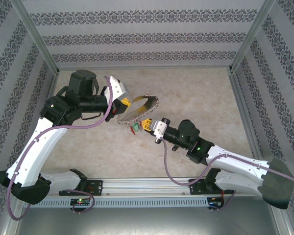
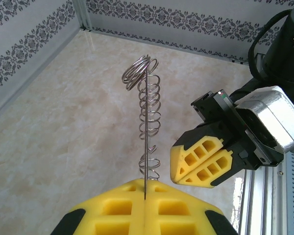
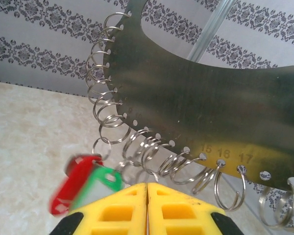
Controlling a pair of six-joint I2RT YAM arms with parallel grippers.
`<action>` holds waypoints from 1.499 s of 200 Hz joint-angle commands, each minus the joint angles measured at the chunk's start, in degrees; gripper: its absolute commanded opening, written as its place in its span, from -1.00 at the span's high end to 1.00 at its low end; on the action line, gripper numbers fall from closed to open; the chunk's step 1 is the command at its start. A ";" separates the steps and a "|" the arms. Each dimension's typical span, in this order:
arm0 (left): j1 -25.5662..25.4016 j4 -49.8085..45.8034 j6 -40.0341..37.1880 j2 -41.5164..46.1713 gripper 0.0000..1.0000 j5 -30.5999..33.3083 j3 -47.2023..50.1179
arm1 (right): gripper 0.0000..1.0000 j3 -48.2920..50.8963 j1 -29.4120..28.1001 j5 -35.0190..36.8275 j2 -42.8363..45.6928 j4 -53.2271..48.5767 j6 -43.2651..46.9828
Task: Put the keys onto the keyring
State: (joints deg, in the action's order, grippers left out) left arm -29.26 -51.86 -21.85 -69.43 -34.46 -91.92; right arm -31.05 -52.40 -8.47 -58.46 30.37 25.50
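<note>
Left gripper clamped on keyring — plate stamped 15, 16, 17. Right gripper below keyring, fingers together, nothing between — red key blurred, beside it.

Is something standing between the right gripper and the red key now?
Yes. In the right wrist view the green key sits between the red key and the right gripper, just left of its shut fingertips. Both keys are blurred, below the keyring and its wire loops.
</note>
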 commanded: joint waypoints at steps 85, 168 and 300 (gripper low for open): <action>-0.80 3.60 0.78 1.22 1.00 -1.75 0.34 | 0.72 -3.49 -0.77 3.34 -3.68 4.25 0.95; -0.84 4.26 1.11 1.85 1.00 -1.28 0.82 | 0.69 2.37 1.20 4.07 1.81 0.97 1.06; -1.11 4.67 1.75 1.93 1.00 -1.27 0.92 | 0.77 -1.91 1.25 -2.71 -2.28 3.00 -0.47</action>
State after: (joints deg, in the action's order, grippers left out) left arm -29.32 -50.57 -20.95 -68.88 -34.46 -90.72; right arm -30.74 -51.11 -9.32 -59.99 31.16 26.11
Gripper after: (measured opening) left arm 0.058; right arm 0.115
